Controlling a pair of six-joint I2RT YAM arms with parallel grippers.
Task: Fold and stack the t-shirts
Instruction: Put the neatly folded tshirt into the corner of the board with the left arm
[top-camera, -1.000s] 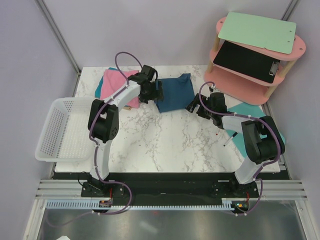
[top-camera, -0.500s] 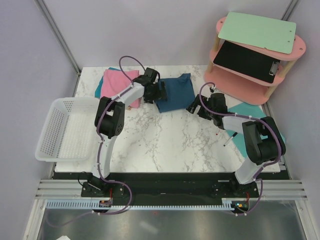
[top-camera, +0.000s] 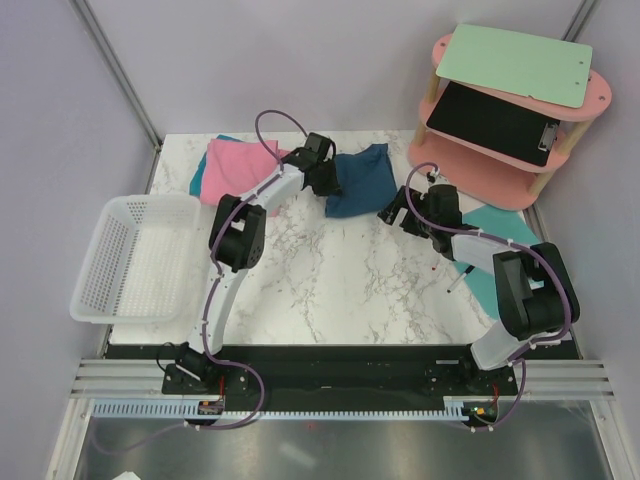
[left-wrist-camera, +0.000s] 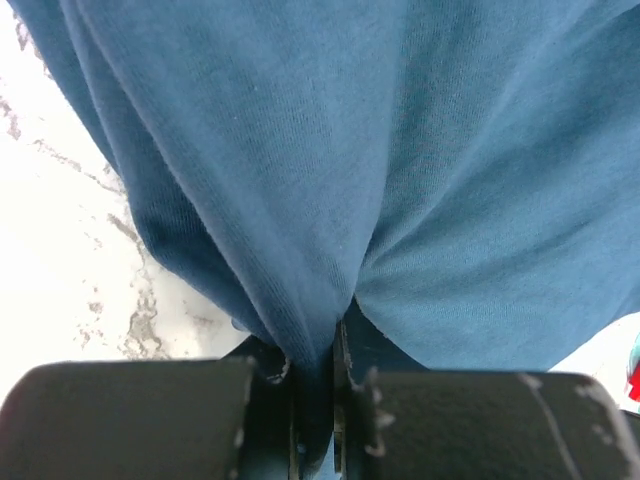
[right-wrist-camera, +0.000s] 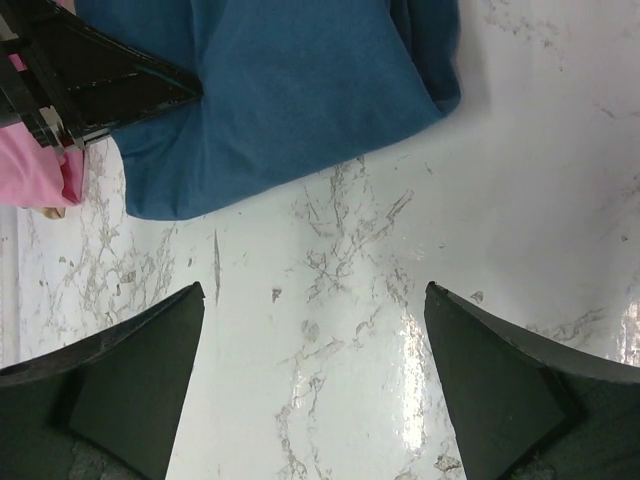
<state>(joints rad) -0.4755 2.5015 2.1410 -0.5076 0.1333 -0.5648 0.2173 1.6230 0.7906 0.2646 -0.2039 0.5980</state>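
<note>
A: Left fingers (left-wrist-camera: 275, 410) status?
B: Pinched tight on a fold of the teal-blue t-shirt (top-camera: 360, 178), back middle of the table (top-camera: 330, 275). Pink t-shirt (top-camera: 240, 165) lies back left.
A: Right fingers (right-wrist-camera: 130, 370)?
B: Spread wide, holding nothing, over bare table just right of the teal-blue t-shirt.

The left gripper (top-camera: 324, 176) has slid toward 3 o'clock and clamped onto the 9 o'clock edge of the dark teal-blue t-shirt (top-camera: 362, 176). The cloth now seems bunched and narrower. The right gripper (top-camera: 397, 212) has edged toward 3 o'clock.
</note>
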